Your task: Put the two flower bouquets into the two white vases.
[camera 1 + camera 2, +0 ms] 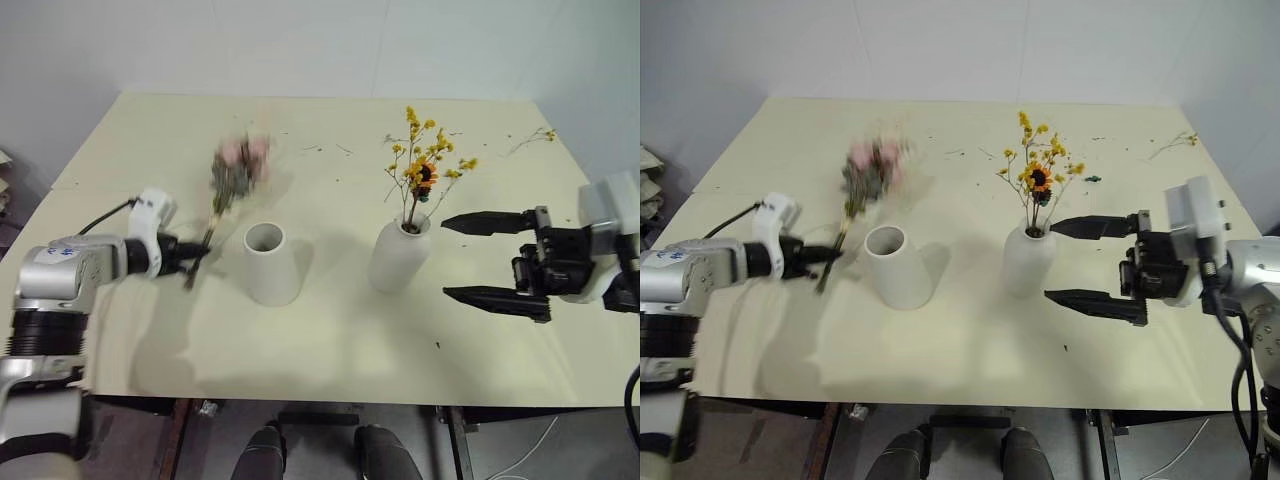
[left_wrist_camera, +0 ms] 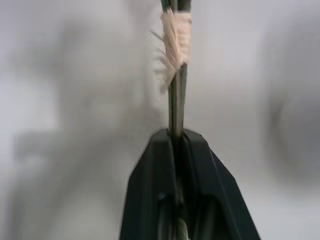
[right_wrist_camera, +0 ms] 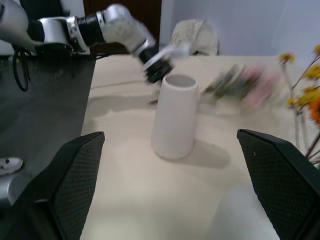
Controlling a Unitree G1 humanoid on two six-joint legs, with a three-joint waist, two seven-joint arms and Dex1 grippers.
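Note:
My left gripper (image 1: pixel 193 258) is shut on the stems of the pink rose bouquet (image 1: pixel 236 170), which is lifted off the table and leans up and away, left of the wide-mouthed white vase (image 1: pixel 270 262). The left wrist view shows the tied stems (image 2: pixel 175 95) pinched between the black fingers (image 2: pixel 150 195). The yellow-orange bouquet (image 1: pixel 424 170) stands in the narrow-necked white vase (image 1: pixel 400 255). My right gripper (image 1: pixel 468 258) is open, just right of that vase, its fingers (image 3: pixel 75 175) wide apart and holding nothing.
The pale table (image 1: pixel 340 340) carries loose twigs and crumbs near its far edge (image 1: pixel 530 140). Bare surface lies in front of both vases. The table's front edge (image 1: pixel 330 398) runs well in front of them.

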